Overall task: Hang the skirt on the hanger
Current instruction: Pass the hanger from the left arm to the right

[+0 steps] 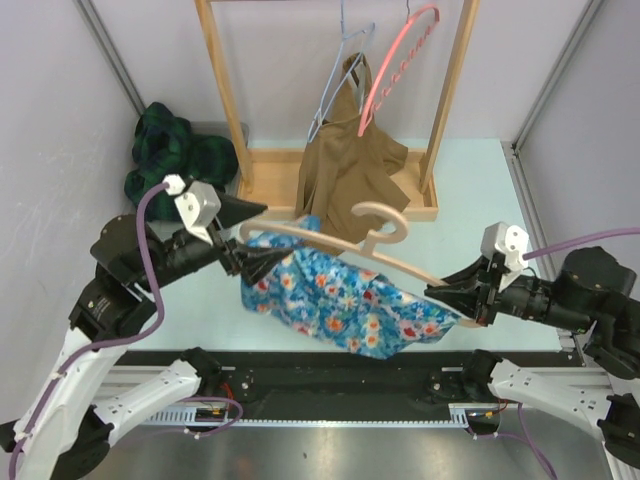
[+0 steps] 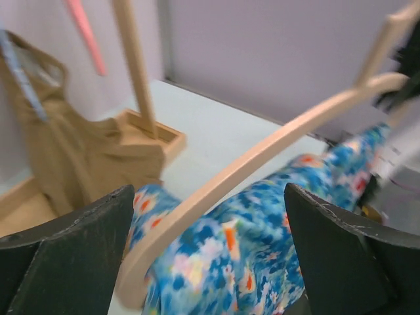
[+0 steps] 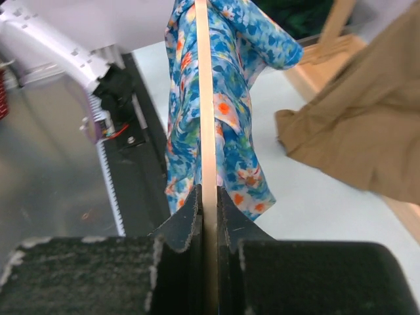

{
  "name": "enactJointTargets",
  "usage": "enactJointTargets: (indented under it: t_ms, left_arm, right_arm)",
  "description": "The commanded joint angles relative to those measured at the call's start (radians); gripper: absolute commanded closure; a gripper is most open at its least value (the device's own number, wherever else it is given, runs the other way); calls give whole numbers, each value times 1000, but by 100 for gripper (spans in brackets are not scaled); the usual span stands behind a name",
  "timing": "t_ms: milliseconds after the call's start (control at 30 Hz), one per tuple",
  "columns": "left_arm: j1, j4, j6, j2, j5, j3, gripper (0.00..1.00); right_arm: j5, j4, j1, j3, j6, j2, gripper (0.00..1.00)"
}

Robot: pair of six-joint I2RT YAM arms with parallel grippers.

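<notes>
A pale wooden hanger (image 1: pixel 410 268) hangs in the air over the table, tilted down to the right. A blue floral skirt (image 1: pixel 340 305) is draped over it and sags below. My right gripper (image 1: pixel 445 293) is shut on the hanger's right end; in the right wrist view its pads (image 3: pixel 190 213) pinch the thin wood (image 3: pixel 205 98), with the skirt (image 3: pixel 233 85) beyond. My left gripper (image 1: pixel 262 235) stands open around the hanger's left end. In the left wrist view the hanger (image 2: pixel 262 154) and skirt (image 2: pixel 262 256) lie between the spread fingers (image 2: pixel 79 243), not touching them.
A wooden clothes rack (image 1: pixel 270 180) stands at the back. On it hang a brown garment (image 1: pixel 345 165), a pink hanger (image 1: pixel 400 60) and a pale wire hanger (image 1: pixel 340 70). A dark green plaid cloth (image 1: pixel 175 150) lies bunched at the back left.
</notes>
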Motion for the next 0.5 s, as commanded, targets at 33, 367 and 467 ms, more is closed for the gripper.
enactJointTargets:
  t_ms: [33,367,467]
  left_arm:
    - [3,210,-50,53,-396,12,0]
    - [3,296,-96,15,-745,-81,0]
    - [3,304,-106,0,-744,-112,0]
  right_arm:
    - [222,66,-5,57,9,-27,100]
    - [560,37,10,28,-1,-86,100]
    - [664,87,24,22,6,-124,100]
